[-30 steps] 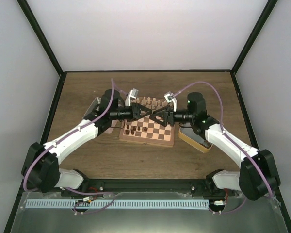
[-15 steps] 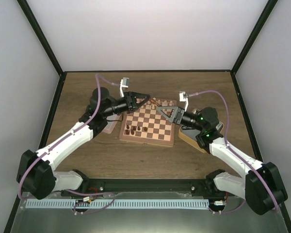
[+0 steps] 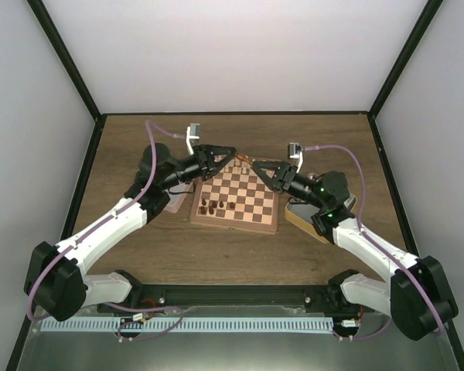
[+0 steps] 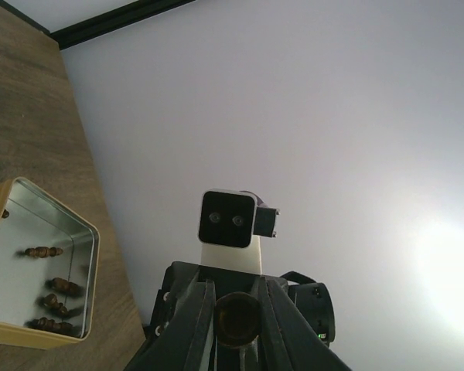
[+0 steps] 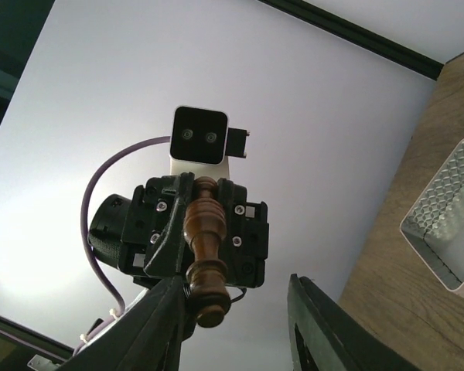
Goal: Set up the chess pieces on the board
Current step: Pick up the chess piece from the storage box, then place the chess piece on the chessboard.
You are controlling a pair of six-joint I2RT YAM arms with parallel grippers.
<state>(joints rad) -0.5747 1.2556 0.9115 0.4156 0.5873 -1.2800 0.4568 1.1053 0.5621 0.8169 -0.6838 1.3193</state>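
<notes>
The board (image 3: pixel 233 226) lies mid-table with a few dark chess pieces (image 3: pixel 215 205) on its near-left squares. Both arms are raised over its far edge, tips facing each other. My left gripper (image 3: pixel 235 160) (image 4: pixel 237 325) is shut on a dark turned chess piece (image 5: pixel 203 255) (image 4: pixel 237 315), which points at the right wrist camera. My right gripper (image 3: pixel 257 167) (image 5: pixel 236 325) is open; the piece's top sits close by its left finger (image 5: pixel 164 317), with a wide gap to the other finger.
A gold-rimmed tin (image 4: pixel 39 270) (image 3: pixel 313 220) holding several dark pieces sits right of the board. A silver tin (image 5: pixel 448 224) (image 3: pixel 174 202) lies left of it, partly under the left arm. Pale pieces (image 3: pixel 251 162) stand along the board's far edge.
Both grippers have risen higher above the board. They drew apart, then the right gripper swung back toward the left one, which still grips the piece.
</notes>
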